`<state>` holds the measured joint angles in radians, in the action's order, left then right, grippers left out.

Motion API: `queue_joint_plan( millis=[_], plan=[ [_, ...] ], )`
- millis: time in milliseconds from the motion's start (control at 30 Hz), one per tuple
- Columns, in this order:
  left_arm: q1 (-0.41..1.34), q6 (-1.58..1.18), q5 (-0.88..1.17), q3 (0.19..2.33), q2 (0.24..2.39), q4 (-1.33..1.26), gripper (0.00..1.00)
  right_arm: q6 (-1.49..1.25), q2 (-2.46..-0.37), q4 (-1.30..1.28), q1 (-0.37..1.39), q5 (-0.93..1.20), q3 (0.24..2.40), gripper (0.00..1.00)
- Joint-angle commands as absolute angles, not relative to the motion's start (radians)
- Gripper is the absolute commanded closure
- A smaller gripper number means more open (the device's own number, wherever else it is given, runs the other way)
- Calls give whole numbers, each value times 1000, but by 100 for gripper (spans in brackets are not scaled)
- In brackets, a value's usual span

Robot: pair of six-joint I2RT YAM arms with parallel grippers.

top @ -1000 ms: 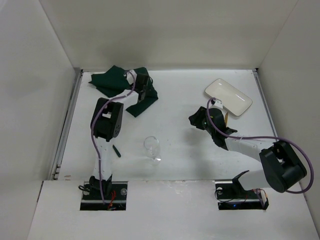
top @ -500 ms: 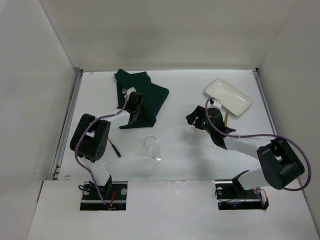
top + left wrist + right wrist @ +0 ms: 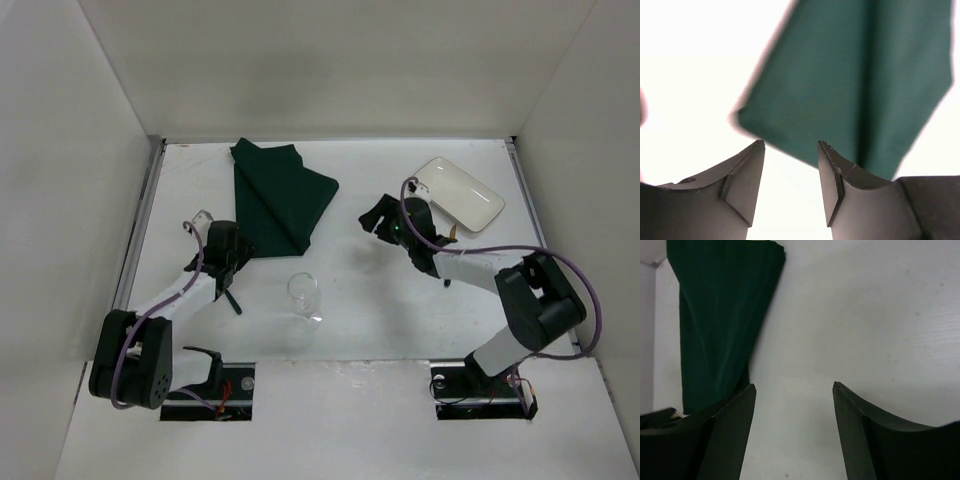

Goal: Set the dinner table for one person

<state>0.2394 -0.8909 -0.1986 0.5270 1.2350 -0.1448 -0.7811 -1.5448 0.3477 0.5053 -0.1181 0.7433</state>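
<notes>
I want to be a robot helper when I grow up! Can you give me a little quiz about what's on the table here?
1. What colour is the cloth lying on the dinner table?
2. True or false: the left pincer is shut on the cloth.
3. Which of these stands nearest the arm bases? A the clear glass, B the white plate, C the cloth.
Key: 1 dark green. 2 false, it is open and empty. 3 A.
</notes>
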Motion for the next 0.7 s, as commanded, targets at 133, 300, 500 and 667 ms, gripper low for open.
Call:
queue_joint_plan(
  millis=[133, 300, 500, 667],
  plan=[
    [180, -1032, -192, 419, 1230, -163, 56, -906, -1791, 267, 495, -81, 1078, 32],
    [163, -1101, -213, 342, 1203, -245, 55, -1015, -1975, 173, 476, -35, 1288, 37],
    [163, -1143, -183, 331, 1276, -334, 53, -1095, -2104, 69, 464, -14, 1455, 40],
    [160, -1169, -166, 331, 1309, -368, 53, -1134, -2212, -52, 461, 5, 1620, 40]
  ],
)
